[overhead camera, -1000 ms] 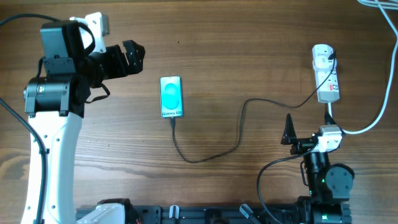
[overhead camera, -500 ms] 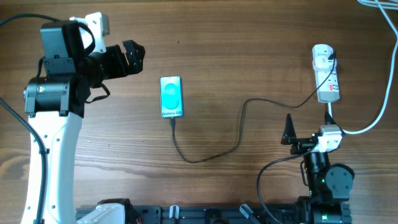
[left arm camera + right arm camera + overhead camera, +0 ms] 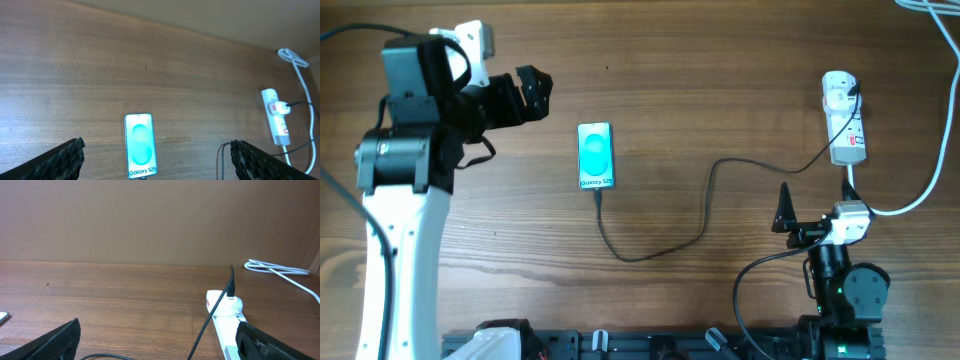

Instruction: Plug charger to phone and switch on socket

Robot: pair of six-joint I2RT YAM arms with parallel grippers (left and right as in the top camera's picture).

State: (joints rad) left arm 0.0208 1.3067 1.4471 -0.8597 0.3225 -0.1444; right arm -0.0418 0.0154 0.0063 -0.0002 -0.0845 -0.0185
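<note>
My left pincer (image 3: 536, 92) is wide open and empty. The phone (image 3: 139, 145) lies ahead of it, with the charger (image 3: 706, 205) touching its near end. My right pincer (image 3: 157, 327) is wide too, with the socket (image 3: 223, 306) ahead, rightward.

The left arm (image 3: 405, 250) has a long white link under boxy black joint housings, with a white camera block (image 3: 472, 40) on top. Its left hand (image 3: 540, 92) is black and angular, with ribbed black fingers (image 3: 65, 157). The right arm (image 3: 845, 285) is squat and black, with a round joint, a small green light (image 3: 839, 291), a white wrist block (image 3: 850, 222) and a thin black cable (image 3: 750, 275).
</note>
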